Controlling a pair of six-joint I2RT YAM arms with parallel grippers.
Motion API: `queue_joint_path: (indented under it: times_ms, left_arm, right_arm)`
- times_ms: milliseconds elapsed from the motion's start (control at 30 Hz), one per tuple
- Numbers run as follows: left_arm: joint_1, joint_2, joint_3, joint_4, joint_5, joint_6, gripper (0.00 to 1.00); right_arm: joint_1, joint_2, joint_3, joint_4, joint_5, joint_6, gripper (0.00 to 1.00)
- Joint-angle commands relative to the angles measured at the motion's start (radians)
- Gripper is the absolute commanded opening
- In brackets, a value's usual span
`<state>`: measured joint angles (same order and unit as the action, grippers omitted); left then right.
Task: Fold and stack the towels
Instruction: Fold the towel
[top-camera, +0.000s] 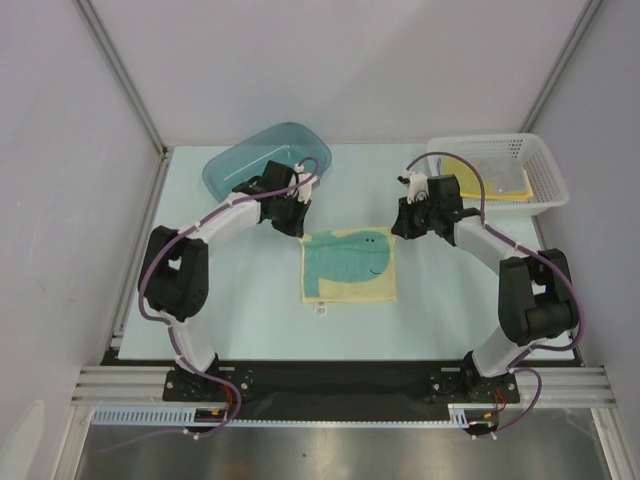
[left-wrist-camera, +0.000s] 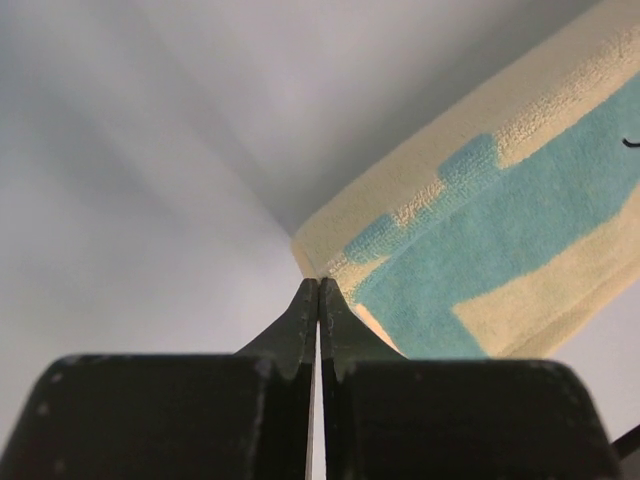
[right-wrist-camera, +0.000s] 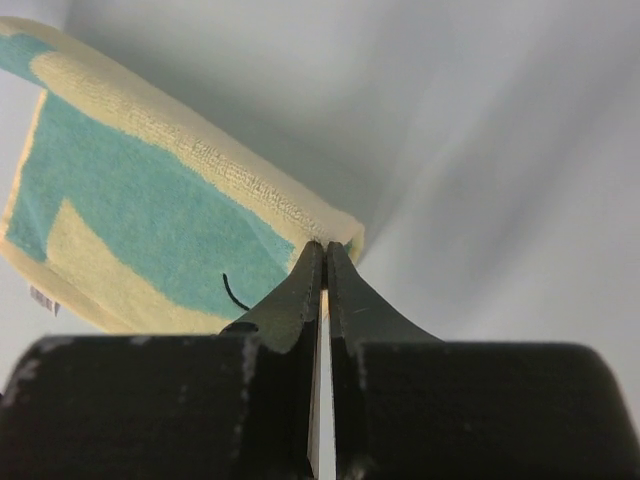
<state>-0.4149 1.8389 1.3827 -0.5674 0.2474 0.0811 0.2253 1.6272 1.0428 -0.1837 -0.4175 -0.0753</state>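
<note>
A cream towel with a teal whale (top-camera: 350, 265) is at the middle of the table, its far edge held up by both grippers, a small white tag (top-camera: 321, 310) at its near left corner. My left gripper (top-camera: 300, 228) is at its far left corner and my right gripper (top-camera: 403, 230) at its far right corner. In the left wrist view the left gripper (left-wrist-camera: 318, 285) is shut, its tips pinching the corner of the towel (left-wrist-camera: 500, 230). In the right wrist view the right gripper (right-wrist-camera: 325, 248) is shut on the other corner of the towel (right-wrist-camera: 130, 210). More yellow towels (top-camera: 490, 182) lie in the basket.
A teal plastic tub (top-camera: 255, 160) stands at the back left, just behind my left wrist. A white mesh basket (top-camera: 545, 170) stands at the back right, behind my right arm. Grey walls and metal posts enclose the table.
</note>
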Motion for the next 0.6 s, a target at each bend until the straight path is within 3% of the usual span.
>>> queue_joint_path:
  times_ms: [0,567]
  left_arm:
    - [-0.004,-0.107,-0.034,0.018,-0.017,-0.012,0.0]
    - [-0.07,-0.234,-0.232,0.014,-0.043,-0.099,0.0]
  right_arm:
    - [0.014,-0.084,-0.038,0.052,0.14,0.014,0.0]
    - [0.152,-0.257,-0.181,-0.019,0.39,0.146,0.0]
